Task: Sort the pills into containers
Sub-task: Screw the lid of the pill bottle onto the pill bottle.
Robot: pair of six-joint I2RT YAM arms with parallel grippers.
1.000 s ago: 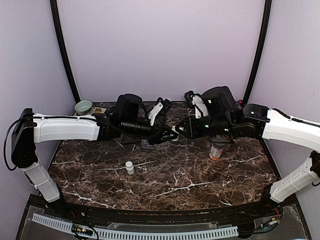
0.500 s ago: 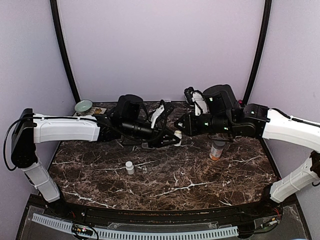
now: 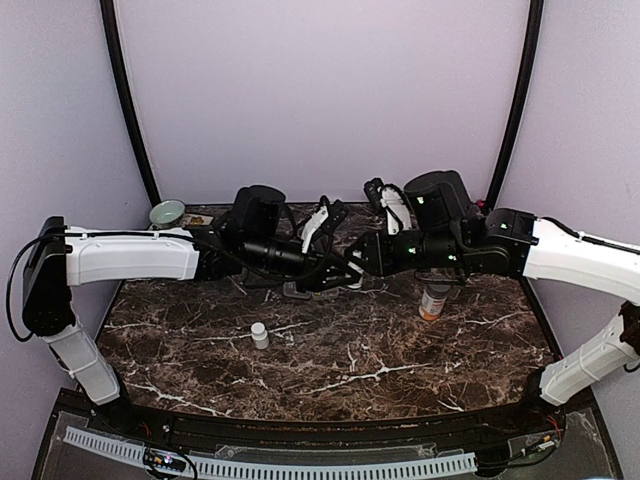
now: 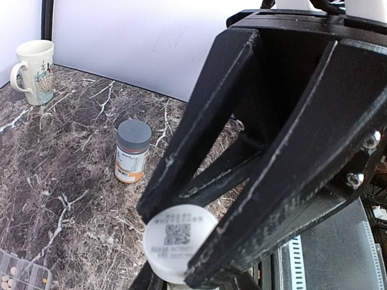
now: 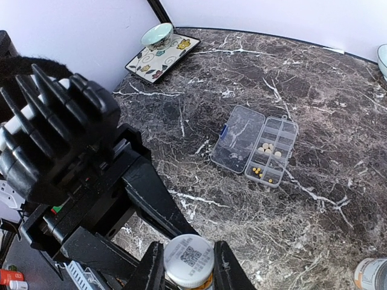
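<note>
A small white bottle (image 5: 188, 257) with a printed code on its end hangs above the table, gripped from both sides. My right gripper (image 5: 188, 269) is shut on its capped end. My left gripper (image 4: 187, 275) is shut on the other end of the bottle (image 4: 179, 238). In the top view the two grippers meet over the table's middle back, left gripper (image 3: 335, 272) against right gripper (image 3: 362, 265). The clear pill box (image 5: 239, 138) lies open below, and its containers (image 5: 279, 136) hold cream pills (image 5: 269, 148) and some tiny yellow ones. A corner of the pill box (image 4: 18, 275) shows in the left wrist view.
An orange bottle with a grey cap (image 3: 433, 300) stands under the right arm. A second small white bottle (image 3: 259, 335) stands front left. A green bowl (image 3: 167, 213) and a patterned tray (image 5: 160, 57) sit at the back left, a mug (image 4: 33, 71) at the back right.
Half a second ago the grippers stood a little apart with the white bottle showing between them. Now they are drawn together again around it.
</note>
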